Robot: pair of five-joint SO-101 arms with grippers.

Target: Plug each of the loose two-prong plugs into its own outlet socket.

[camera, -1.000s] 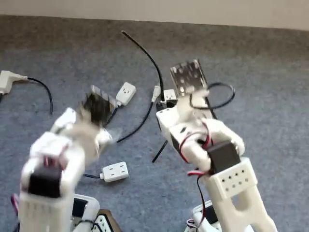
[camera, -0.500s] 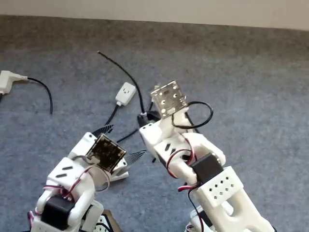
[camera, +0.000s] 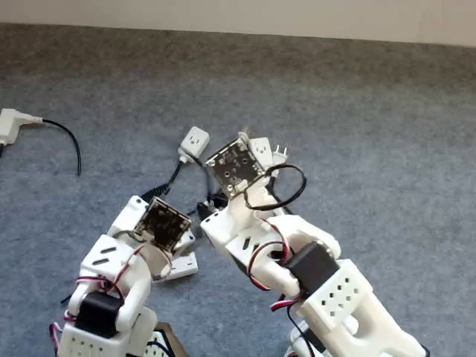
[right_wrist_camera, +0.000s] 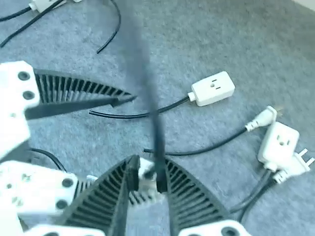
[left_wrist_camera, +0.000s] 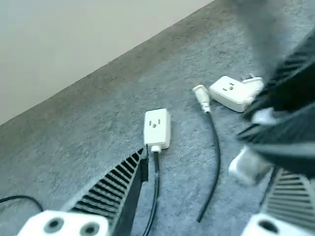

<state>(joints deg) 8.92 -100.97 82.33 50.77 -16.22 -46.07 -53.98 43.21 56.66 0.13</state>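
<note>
The right gripper (right_wrist_camera: pixel 147 164) has its black ribbed jaws pinched almost together on a small white two-prong plug (right_wrist_camera: pixel 145 174). The plug's black cord (right_wrist_camera: pixel 156 132) runs up out of the grip. Close by, the left gripper (left_wrist_camera: pixel 209 162) stands spread wide with nothing in it, and the held plug hangs just off 1 of its fingers (left_wrist_camera: pixel 290 196).

Both grippers hover near a white square outlet socket (camera: pixel 195 141), which lies face up on the grey carpet (camera: pixel 372 111), and they are on the arms' side of it. A 2nd white outlet socket (camera: pixel 260 149) lies near that one. A loose white plug on a black lead (left_wrist_camera: pixel 201 93) rests between the 2. A 3rd white socket block (camera: pixel 182 266) sits below the left arm, nearer the bases. Well apart from the square socket, another white plug (camera: pixel 9 123) lies far to the left on the carpet.
</note>
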